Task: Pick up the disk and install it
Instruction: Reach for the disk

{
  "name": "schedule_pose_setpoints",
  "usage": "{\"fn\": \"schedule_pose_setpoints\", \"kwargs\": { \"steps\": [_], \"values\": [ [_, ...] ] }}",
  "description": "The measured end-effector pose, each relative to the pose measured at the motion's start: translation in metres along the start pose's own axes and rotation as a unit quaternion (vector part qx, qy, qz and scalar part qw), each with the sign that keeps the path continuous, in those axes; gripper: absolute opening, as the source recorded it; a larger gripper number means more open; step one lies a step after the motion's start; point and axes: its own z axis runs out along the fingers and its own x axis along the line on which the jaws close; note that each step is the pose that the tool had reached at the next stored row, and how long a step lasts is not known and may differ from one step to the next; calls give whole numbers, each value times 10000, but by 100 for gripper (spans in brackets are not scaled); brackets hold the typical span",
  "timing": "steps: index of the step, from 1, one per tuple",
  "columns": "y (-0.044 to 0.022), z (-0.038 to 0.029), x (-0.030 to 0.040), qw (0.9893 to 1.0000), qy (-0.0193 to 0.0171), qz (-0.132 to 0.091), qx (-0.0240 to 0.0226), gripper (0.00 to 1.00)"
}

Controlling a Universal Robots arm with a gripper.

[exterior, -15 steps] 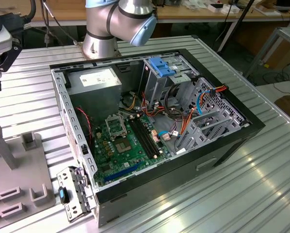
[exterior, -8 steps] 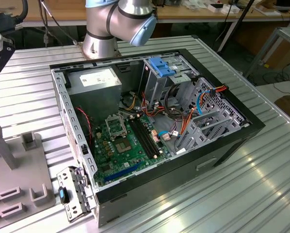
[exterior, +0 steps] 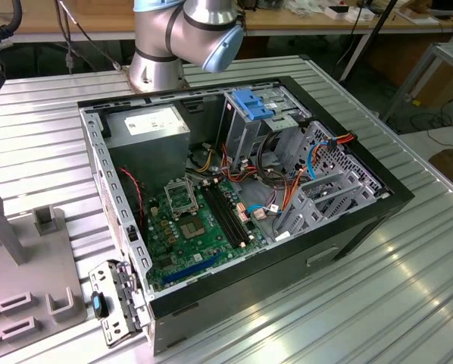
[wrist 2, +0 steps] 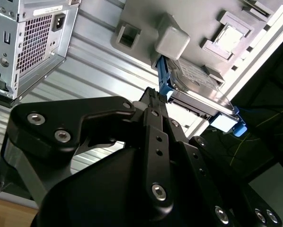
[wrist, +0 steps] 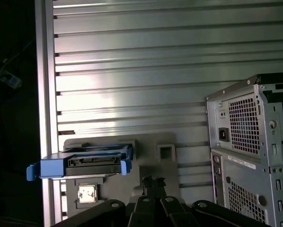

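The disk (wrist 2: 198, 82), a grey-black drive in a bright blue carrier frame, stands on edge in a slot of the grey holder plate (wrist 2: 146, 21). The first wrist view has the disk (wrist: 84, 163) off to one side of my fingertips, on the same grey holder plate (wrist: 151, 146). My gripper (wrist 2: 152, 94) is black, with its two fingers drawn together into one narrow tip close to the corner of the blue frame, with nothing held. The gripper (wrist: 152, 182) tip looks shut in that view too.
The open computer case (exterior: 242, 189) lies on the ribbed metal table (exterior: 408, 288), with a grey drive cage and fixed blue bracket (exterior: 253, 102) inside. Its vented rear panel (wrist: 250, 156) stands close beside the holder plate. The arm's base (exterior: 173, 38) rises behind the case.
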Motion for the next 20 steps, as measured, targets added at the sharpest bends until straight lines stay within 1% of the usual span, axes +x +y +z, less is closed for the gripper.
{"fn": "schedule_pose_setpoints", "kwargs": {
  "steps": [12, 14, 15, 20],
  "values": [
    [25, 2, 109, 10000, 0, -1, 0, 11],
    [26, 3, 147, 10000, 0, -4, 0, 11],
    [30, 2, 182, 10000, 1, -9, 0, 11],
    [25, 2, 300, 10000, 1, -23, 0, 11]
  ]
}}
